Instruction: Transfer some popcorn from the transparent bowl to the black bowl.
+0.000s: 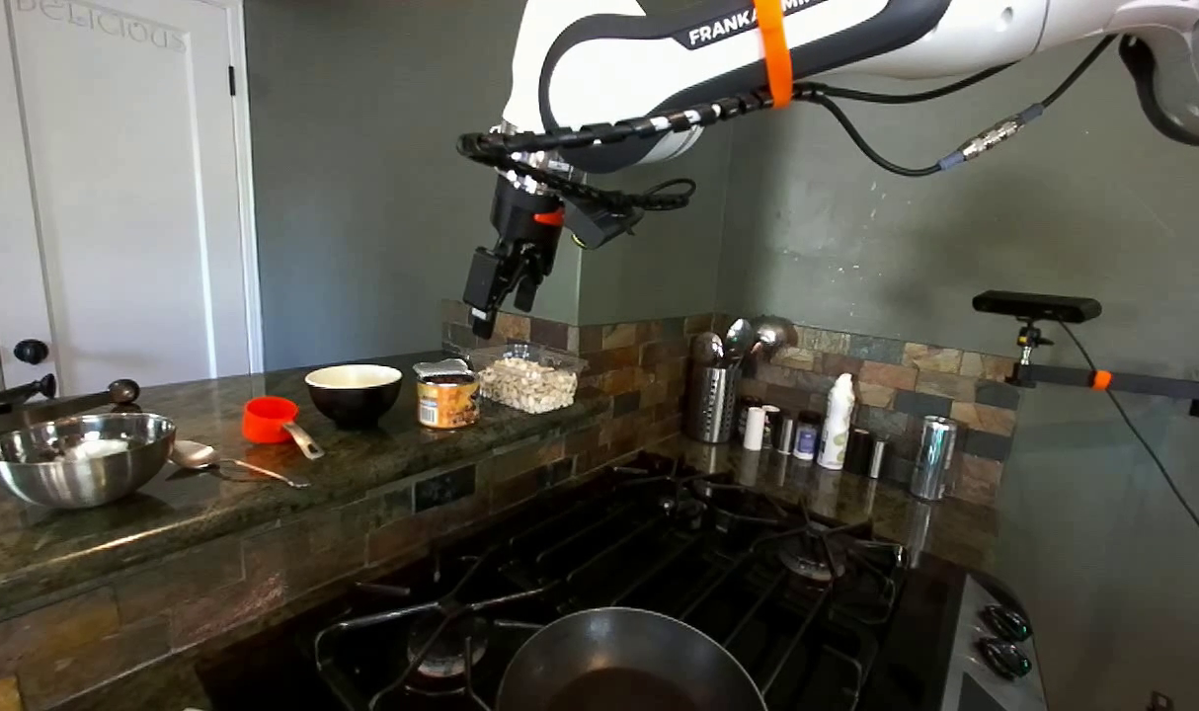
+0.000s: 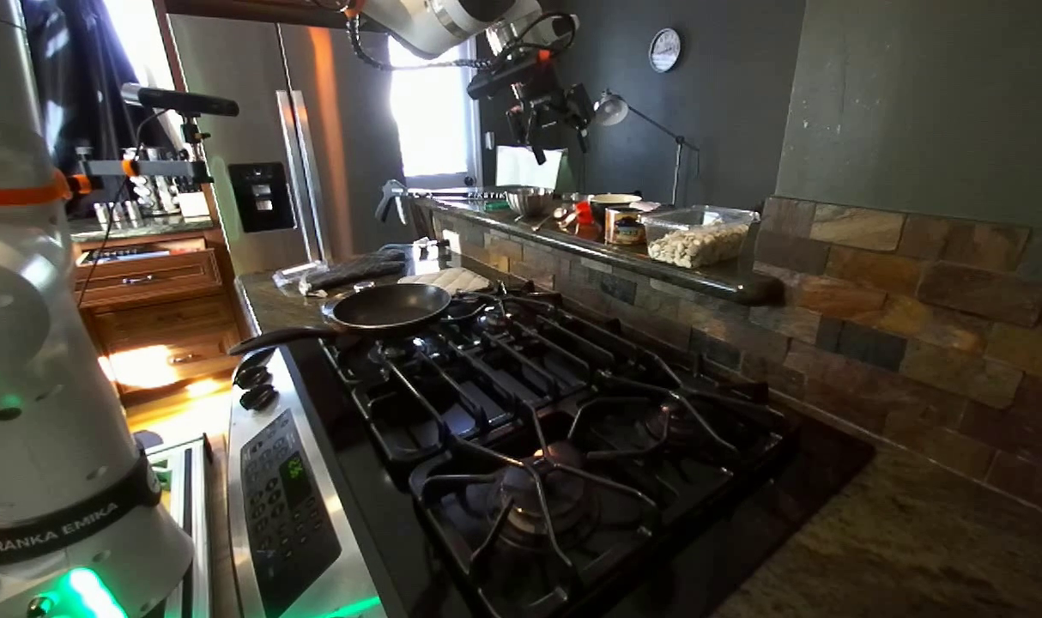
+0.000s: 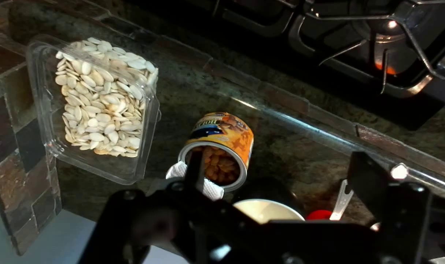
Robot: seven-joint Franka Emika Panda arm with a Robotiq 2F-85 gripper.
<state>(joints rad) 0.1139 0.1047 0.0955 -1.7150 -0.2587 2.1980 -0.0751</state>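
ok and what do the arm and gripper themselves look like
The white robot arm has rounded segments, dark trim and a black band lettered FRANKA EMIKA. A flat orange strap crosses it. Black cables, partly wrapped, run along it, one with a silver connector. The angular black two-fingered gripper has an orange-red patch near its top.

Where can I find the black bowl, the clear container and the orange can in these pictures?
Black bowl [image 1: 354, 402]: in an exterior view, on its dark outer side.
Clear container [image 3: 107, 165]: in the wrist view, on its see-through wall.
Orange can [image 1: 447, 404]: in an exterior view, on its printed label.
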